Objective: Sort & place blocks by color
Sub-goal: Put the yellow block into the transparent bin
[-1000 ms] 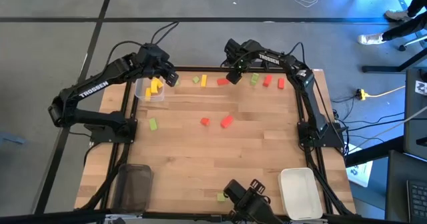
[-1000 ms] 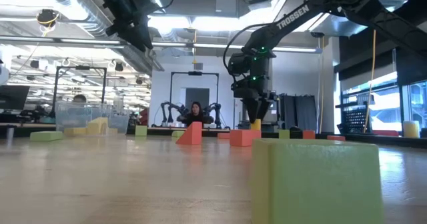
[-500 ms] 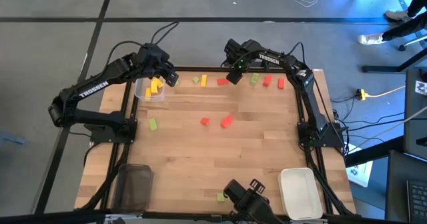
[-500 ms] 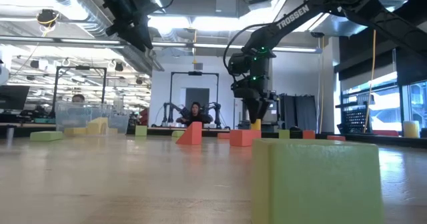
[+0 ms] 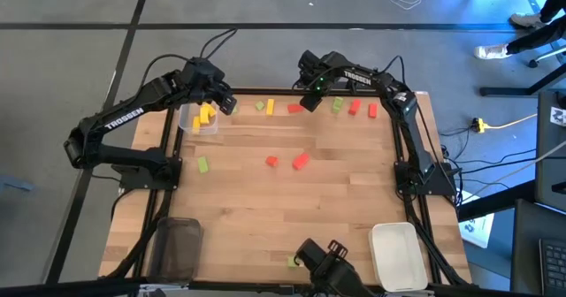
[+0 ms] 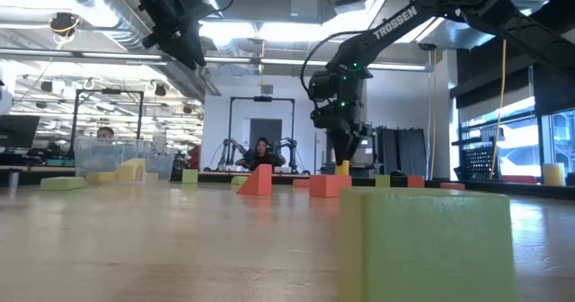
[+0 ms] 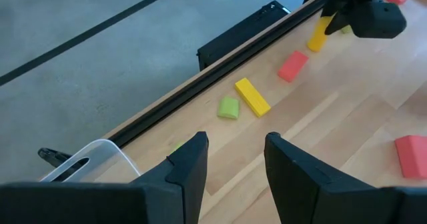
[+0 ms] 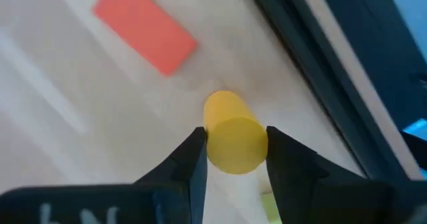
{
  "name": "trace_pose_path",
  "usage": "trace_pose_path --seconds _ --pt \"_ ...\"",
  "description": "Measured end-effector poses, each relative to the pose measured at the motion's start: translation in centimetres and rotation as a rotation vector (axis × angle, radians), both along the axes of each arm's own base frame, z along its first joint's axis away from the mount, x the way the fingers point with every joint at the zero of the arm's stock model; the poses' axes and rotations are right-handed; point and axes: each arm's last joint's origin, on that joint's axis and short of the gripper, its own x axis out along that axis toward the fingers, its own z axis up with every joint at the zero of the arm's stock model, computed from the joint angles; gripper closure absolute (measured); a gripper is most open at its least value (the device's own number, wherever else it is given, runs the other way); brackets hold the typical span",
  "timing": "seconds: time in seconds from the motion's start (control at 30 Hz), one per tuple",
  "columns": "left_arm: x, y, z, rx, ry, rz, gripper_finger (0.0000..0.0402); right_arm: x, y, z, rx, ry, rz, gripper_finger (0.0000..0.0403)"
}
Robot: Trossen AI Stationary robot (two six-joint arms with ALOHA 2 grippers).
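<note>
Small red, yellow and light green blocks lie along the table's far edge and in its middle. My right gripper [image 5: 309, 101] points down at the far edge, shut on a yellow block [image 8: 228, 117] that stands on end beside a red block [image 8: 143, 27]. My left gripper [image 5: 225, 102] hangs open and empty above the clear tray [image 5: 186, 120], which holds yellow blocks [image 5: 206, 115]. In the left wrist view, a green block [image 7: 228, 107] and a yellow block [image 7: 252, 96] lie flat on the table ahead of that gripper [image 7: 235, 154]. My right gripper pinches the yellow block between its two fingers, one on each side of its upper end [image 8: 213, 144]. The fingers come from above, pointing down. The block stands upright below them [image 7: 318, 34], and its lower end seems to rest on the table.
More blocks lie mid-table: green [image 5: 202, 164], red [image 5: 271, 162], red [image 5: 301, 161]. Others lie at the far right: green [image 5: 338, 105], red [image 5: 354, 108], red [image 5: 372, 110]. A dark tray [image 5: 177, 244] sits near left, a white tray [image 5: 396, 255] near right, a green block [image 5: 292, 261] between them.
My right gripper has stayed in place over the yellow block and its fingers have closed in on it. The block stands where it did.
</note>
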Motion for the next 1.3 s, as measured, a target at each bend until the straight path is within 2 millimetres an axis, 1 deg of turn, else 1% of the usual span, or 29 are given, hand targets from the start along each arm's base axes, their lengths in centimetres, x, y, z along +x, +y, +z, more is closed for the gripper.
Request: trace_pose_path --seconds 0.17,0.33,0.5,0.6,0.77,0.87,1.07,1.3 --pt "0.0 0.0 0.0 0.000 0.000 0.000 0.0264 0.3 0.3 0.5 0.090 -0.079 0.041 0.0282" --pt "0.0 0.0 0.0 0.040 0.050 -0.050 0.0264 0.9 0.2 2.6 0.088 -0.133 0.057 0.0282" --pt "0.0 0.0 0.0 0.111 0.138 -0.141 0.0264 1.6 0.3 6.2 0.037 -0.189 0.077 0.0282" --pt "0.1 -0.1 0.0 0.155 0.192 -0.250 0.0264 2.6 0.9 8.5 -0.015 -0.254 0.109 0.0282" --pt "0.3 -0.4 0.0 0.211 0.231 -0.465 0.0264 4.3 2.8 12.1 -0.109 -0.355 0.222 0.0282" --pt "0.5 -0.4 0.1 0.245 0.233 -0.546 0.0264 5.5 4.2 13.3 -0.167 -0.425 0.288 0.0282" --pt "1.1 -0.5 0.6 0.313 0.186 -0.571 0.0264 7.5 6.6 14.1 -0.212 -0.500 0.359 0.0282" --pt "2.0 -1.1 1.2 0.343 0.114 -0.579 0.0264 9.5 8.7 14.9 -0.274 -0.607 0.417 0.0282"
